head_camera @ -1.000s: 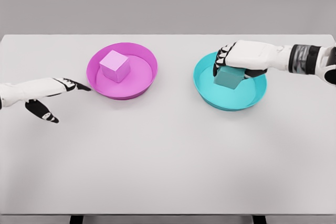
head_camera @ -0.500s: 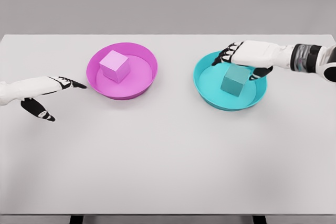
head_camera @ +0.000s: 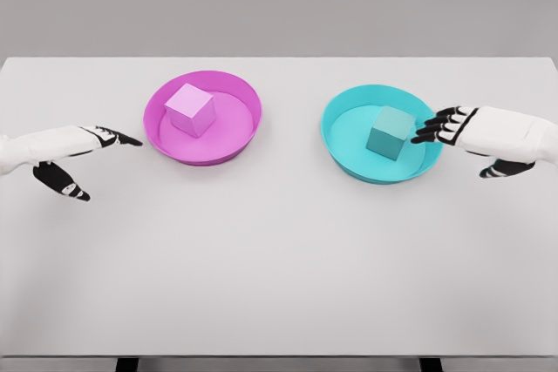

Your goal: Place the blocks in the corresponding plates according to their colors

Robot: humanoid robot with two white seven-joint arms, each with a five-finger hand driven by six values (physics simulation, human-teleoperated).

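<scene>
Gray wall sits behind a wide white desk [head_camera: 279,259], and everything is laid out on that desk.

On the right side, the right robot hand [head_camera: 475,137] hangs low over the desk with its fingers [head_camera: 433,128] spread loose. It pinches nothing. Its dark fingertips sit at the edge of the blue plate [head_camera: 349,150], just beside it. A little way past those fingertips, inside the plate, sits the blue block [head_camera: 389,132]. The block rests flat on the plate floor, and no finger touches it. It looks like the block is lying there because blue goes with blue, so this hand has no need to hold on.

On the other side, the left robot hand [head_camera: 65,150] is also over the desk, with its fingers stretched out and its thumb hanging down. It holds nothing too. Its pointing fingertips aim at the pink plate [head_camera: 235,141], which is near but not touching. Inside that plate, toward the side closer to this hand, sits the pink block [head_camera: 191,109]. It is flat and alone, with pink matching pink.

Both blocks lie in plates of their own color, so the sorting looks done. I think the hands stay spread and clear of the plates so they will not bump a block back out.
</scene>
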